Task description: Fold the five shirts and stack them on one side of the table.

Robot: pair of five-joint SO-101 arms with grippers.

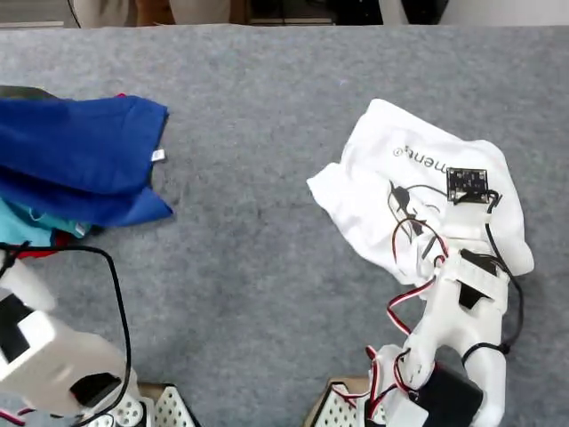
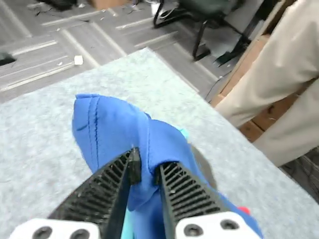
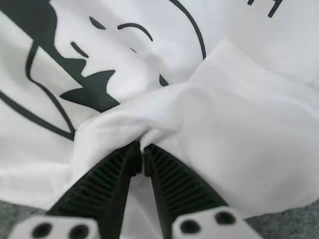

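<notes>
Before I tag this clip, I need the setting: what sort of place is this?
Probably an office or lab workroom: a grey felt-covered table, with an office chair standing on carpet-tiled floor beyond it.

The left end effector [image 2: 147,168] pinches a fold of the blue shirt [image 2: 107,127].

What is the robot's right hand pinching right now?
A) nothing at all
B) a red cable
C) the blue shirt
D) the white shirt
D: the right hand is closed on a fold of the white shirt, while the blue shirt is in the left hand.
</notes>
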